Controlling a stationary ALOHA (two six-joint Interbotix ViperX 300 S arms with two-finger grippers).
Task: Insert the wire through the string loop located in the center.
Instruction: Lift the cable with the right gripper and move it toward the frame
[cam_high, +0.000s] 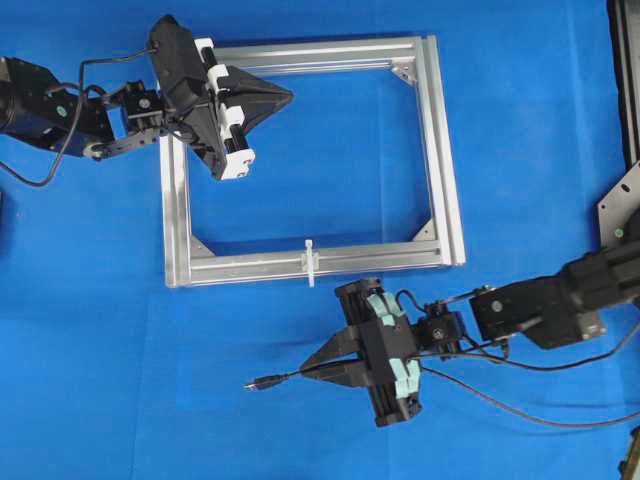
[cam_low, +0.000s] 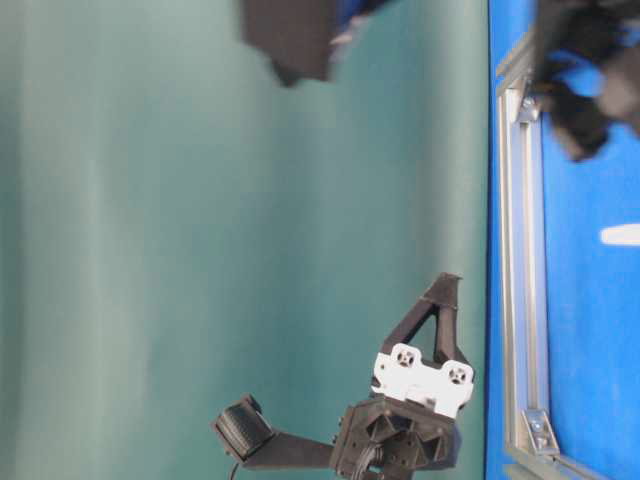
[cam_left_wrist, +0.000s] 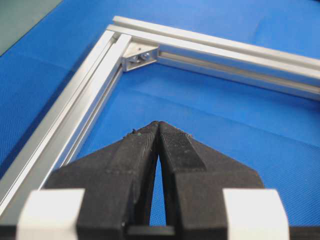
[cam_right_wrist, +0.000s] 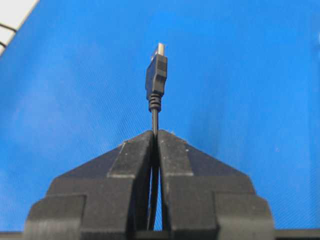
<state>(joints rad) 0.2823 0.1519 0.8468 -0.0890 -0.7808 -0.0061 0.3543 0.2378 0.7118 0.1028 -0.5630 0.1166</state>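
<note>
Wire (cam_right_wrist: 156, 80) pinched just behind its plug between the pressed-together fingers of the right gripper (cam_high: 318, 371), below the frame over blue tabletop (cam_high: 100, 380); plug tip poking leftward, apart from the string loop (cam_high: 310, 262); grasp step judged done, next calls for turning the tip toward that loop and threading; left gripper (cam_left_wrist: 158, 125) pressed together on nothing above the aluminium frame (cam_high: 440, 150); thin glossy black cable, stiff white strip, ribbed silver bars.

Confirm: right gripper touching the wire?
Touching. Right wrist view shows the right gripper shut on the wire, cable pinched between its fingertips, plug sticking out ahead.
</note>
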